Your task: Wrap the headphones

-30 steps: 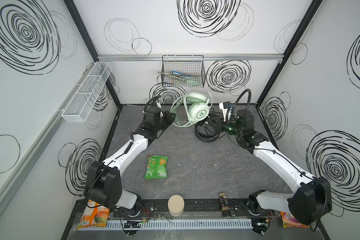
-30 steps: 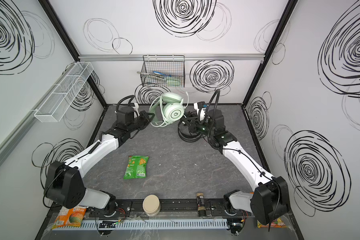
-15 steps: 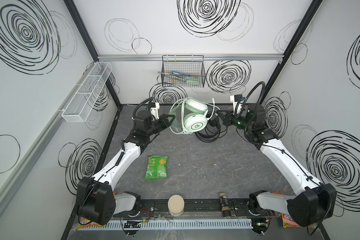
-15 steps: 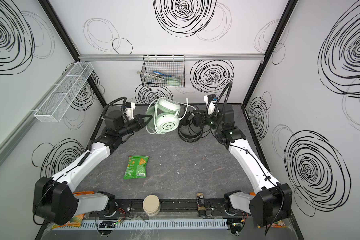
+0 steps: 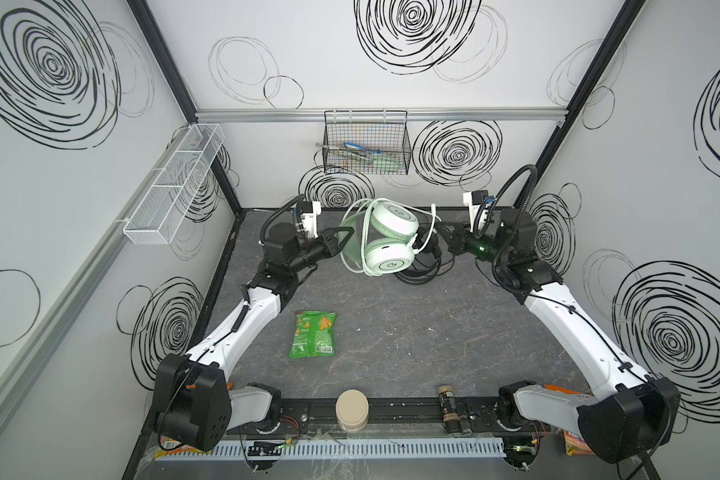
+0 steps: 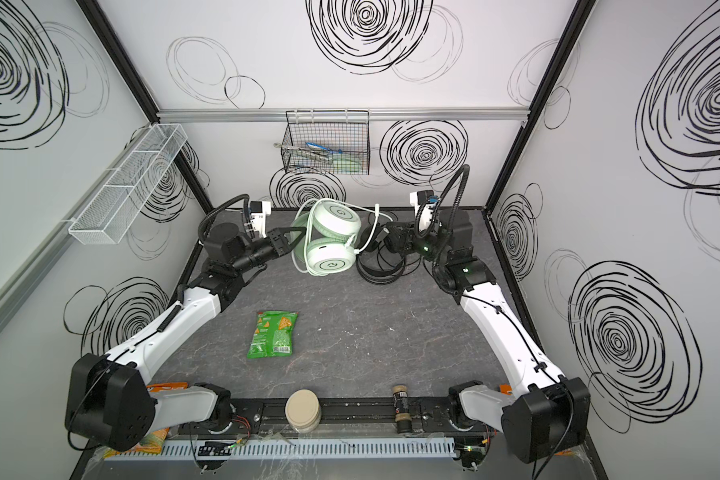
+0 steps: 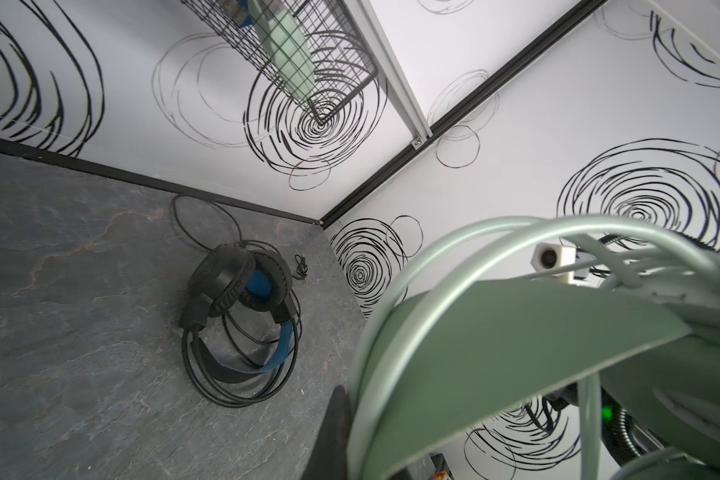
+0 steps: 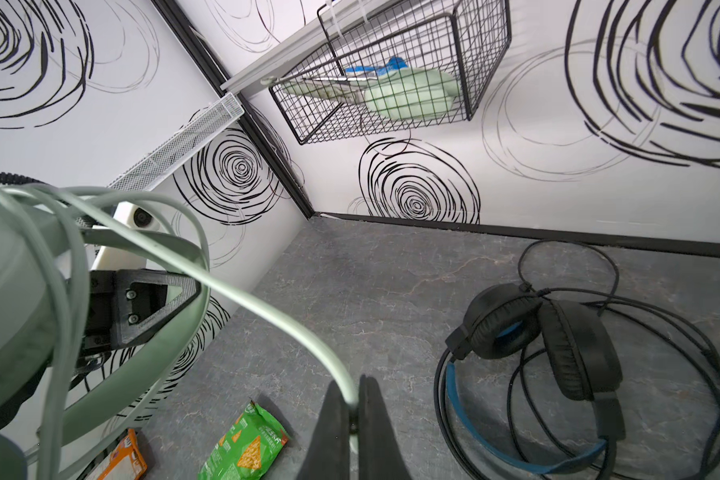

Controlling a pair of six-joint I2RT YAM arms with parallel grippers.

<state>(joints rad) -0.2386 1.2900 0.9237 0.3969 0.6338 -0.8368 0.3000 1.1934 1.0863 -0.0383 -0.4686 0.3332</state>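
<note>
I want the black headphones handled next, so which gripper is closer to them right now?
Right. The right gripper hangs right by the black headphones, pinching the green headphones' cord. The left gripper is on the green headphones' far side, clamped on their headband.

At table (image 5: 433, 332) rear, raised headphones (image 5: 391, 222); second headphones (image 7: 225, 278) just right; snack bag (image 5: 313, 334) in front.

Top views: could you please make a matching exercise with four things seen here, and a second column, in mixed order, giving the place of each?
Things
1. mint-green headset
2. black headset
3. green snack bag
4. black wire basket

Places
A. hung on the back wall
B. flat on the tabletop, toward its front left
C. lifted off the tabletop
D. on the tabletop, near the back wall

Pairs: 1-C; 2-D; 3-B; 4-A
</note>
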